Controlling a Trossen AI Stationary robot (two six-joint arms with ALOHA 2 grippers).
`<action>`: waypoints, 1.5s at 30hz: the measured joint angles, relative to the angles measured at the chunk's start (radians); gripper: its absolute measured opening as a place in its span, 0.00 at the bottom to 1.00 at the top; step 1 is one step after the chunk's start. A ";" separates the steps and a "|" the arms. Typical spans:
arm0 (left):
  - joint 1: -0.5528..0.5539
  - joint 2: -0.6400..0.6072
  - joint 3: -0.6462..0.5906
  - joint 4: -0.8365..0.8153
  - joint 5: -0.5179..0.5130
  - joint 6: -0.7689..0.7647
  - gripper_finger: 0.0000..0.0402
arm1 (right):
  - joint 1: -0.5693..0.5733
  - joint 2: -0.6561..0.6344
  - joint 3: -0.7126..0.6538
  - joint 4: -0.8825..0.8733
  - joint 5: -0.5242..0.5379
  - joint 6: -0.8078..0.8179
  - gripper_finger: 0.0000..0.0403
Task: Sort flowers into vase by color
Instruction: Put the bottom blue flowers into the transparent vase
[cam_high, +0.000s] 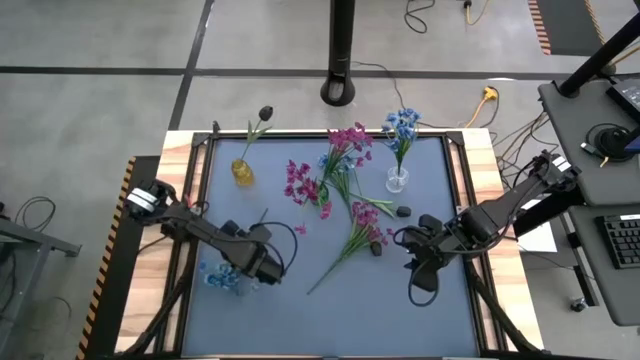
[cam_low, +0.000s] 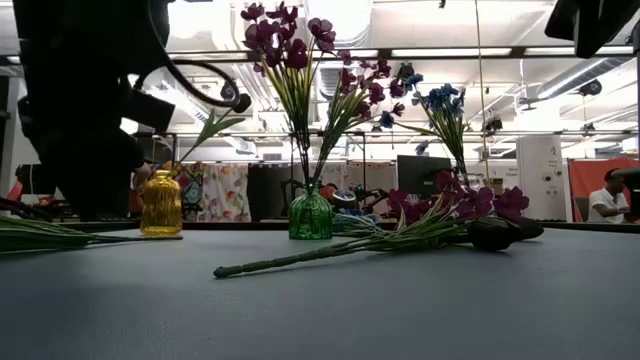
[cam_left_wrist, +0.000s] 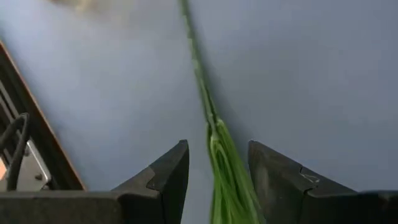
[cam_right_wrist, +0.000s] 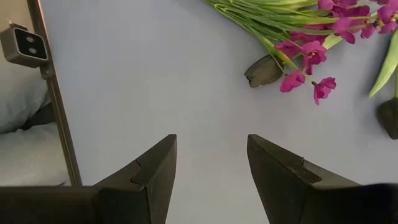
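A light blue sprig (cam_high: 220, 278) lies on the mat at the near left, under my left arm. My left gripper (cam_left_wrist: 217, 149) is open, low over the mat, with one finger on either side of the sprig's green stem (cam_left_wrist: 200, 81); I see no touch. My right gripper (cam_right_wrist: 211, 140) is open and empty over bare mat at the near right (cam_high: 418, 285). A loose magenta sprig (cam_high: 365, 235) lies flat mid-table, with two dark buds (cam_high: 403, 211) (cam_high: 377, 249) beside it. The bud (cam_right_wrist: 264, 70) and the sprig (cam_right_wrist: 311, 53) show ahead of the right fingers.
A yellow vase (cam_high: 241, 172) at the far left holds a dark tulip (cam_high: 265, 113). A green vase (cam_low: 310, 215) in the middle holds magenta flowers (cam_high: 345, 150). A clear vase (cam_high: 397, 180) at the far right holds blue flowers (cam_high: 402, 125). A black frame rail (cam_right_wrist: 53, 93) edges the table.
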 joint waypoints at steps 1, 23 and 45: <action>0.001 0.000 -0.007 0.006 0.005 0.003 0.37 | 0.000 0.000 0.000 0.002 0.000 -0.001 0.46; 0.002 -0.001 -0.104 0.172 0.082 0.065 0.05 | 0.000 0.000 0.000 0.010 0.003 -0.021 0.46; -0.211 0.012 0.332 0.170 0.188 0.351 0.02 | 0.031 0.245 0.017 0.412 0.144 -0.433 0.47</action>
